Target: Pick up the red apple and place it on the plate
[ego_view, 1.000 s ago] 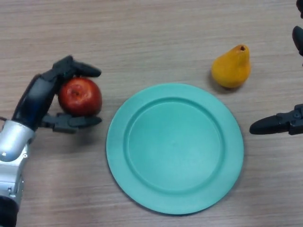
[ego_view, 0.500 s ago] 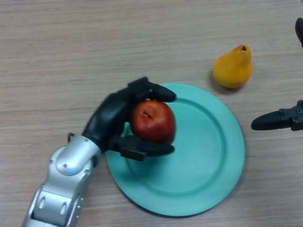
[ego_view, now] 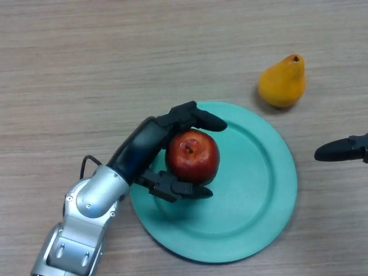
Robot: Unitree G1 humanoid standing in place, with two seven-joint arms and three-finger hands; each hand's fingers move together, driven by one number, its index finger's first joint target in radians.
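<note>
The red apple (ego_view: 192, 156) sits over the left part of the green plate (ego_view: 253, 190), stem up. My left hand (ego_view: 146, 146) reaches in from the lower left and is curled round the apple, fingers above it and thumb below. Whether the apple rests on the plate or hangs just above it I cannot tell. Of my right hand (ego_view: 342, 149) only a dark finger shows at the right edge, away from the plate.
A yellow-orange pear (ego_view: 282, 81) stands on the wooden table (ego_view: 86, 57) just beyond the plate's upper right rim. My left hand lies across the plate's upper left rim.
My left hand carried the apple from the table at the left onto the plate, then a little further right. The right hand stayed about where it was.
</note>
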